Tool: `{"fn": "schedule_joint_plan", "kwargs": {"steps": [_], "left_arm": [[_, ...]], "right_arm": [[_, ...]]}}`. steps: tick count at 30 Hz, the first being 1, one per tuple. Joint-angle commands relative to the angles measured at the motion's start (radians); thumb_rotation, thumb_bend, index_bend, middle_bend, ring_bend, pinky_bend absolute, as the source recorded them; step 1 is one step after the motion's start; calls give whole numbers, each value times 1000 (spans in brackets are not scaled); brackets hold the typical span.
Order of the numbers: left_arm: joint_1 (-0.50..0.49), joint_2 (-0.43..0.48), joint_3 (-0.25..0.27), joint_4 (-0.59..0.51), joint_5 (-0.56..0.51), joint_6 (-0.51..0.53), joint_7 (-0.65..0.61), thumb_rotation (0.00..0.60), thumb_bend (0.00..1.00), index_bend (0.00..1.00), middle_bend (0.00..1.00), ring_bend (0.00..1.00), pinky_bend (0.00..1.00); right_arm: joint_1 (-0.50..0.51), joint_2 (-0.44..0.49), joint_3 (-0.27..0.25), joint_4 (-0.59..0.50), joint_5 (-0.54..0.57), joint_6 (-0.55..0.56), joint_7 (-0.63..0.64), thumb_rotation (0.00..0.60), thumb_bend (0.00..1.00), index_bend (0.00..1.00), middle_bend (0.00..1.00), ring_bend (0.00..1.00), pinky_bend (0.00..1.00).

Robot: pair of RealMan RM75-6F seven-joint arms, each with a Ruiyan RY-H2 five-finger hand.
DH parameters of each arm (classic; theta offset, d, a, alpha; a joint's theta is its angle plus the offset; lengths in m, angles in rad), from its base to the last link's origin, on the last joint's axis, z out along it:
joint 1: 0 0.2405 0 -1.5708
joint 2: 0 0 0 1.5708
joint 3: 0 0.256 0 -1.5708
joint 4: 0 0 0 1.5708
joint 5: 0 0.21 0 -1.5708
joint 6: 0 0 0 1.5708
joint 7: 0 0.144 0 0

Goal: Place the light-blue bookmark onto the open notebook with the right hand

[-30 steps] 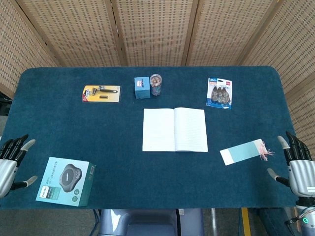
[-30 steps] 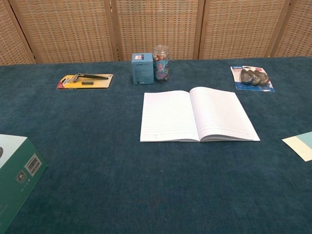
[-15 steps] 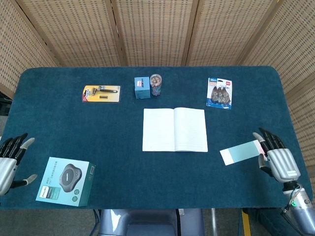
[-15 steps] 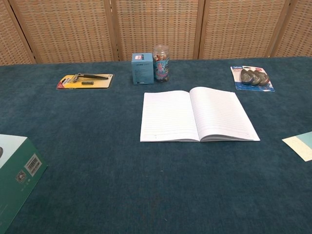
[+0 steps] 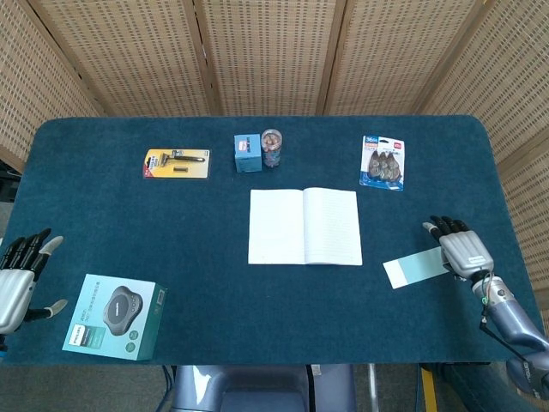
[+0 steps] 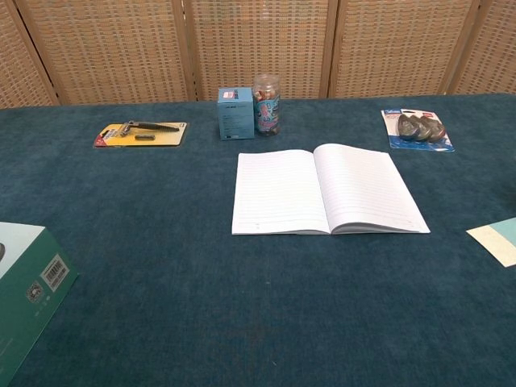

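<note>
The light-blue bookmark (image 5: 413,269) lies flat on the blue cloth, right of the open notebook (image 5: 304,227) and apart from it. My right hand (image 5: 459,249) hovers palm down over the bookmark's right end, fingers half curled and pointing away, hiding the tassel; I see nothing gripped. At the table's left edge my left hand (image 5: 17,279) stays with its fingers apart and holds nothing. The chest view shows the notebook (image 6: 326,189) and only the bookmark's pale left end (image 6: 496,240) at the right border; neither hand appears there.
Along the back stand a razor pack (image 5: 176,162), a small blue box (image 5: 248,153), a jar (image 5: 272,148) and a blister pack (image 5: 383,161). A green boxed device (image 5: 115,317) sits front left, near my left hand.
My right hand has moved from the table's right edge inward and away from me, and now covers the bookmark's tassel end. The left hand has hardly shifted. The bookmark lies where it was.
</note>
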Motion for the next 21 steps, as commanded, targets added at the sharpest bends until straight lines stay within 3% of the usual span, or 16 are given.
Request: {"fn": "schedule_joint_plan", "kwargs": {"steps": [1, 21], "left_arm": [[0, 0, 1, 0, 1, -1, 1, 600, 0, 0, 0, 0, 0], [2, -1, 3, 1, 6, 1, -1, 600, 0, 0, 0, 0, 0]], "right_arm": [[7, -23, -9, 32, 13, -27, -15, 600, 1000, 109, 55, 0, 100], [-14, -111, -49, 177, 37, -80, -66, 600, 1000, 144, 87, 0, 100]]}}
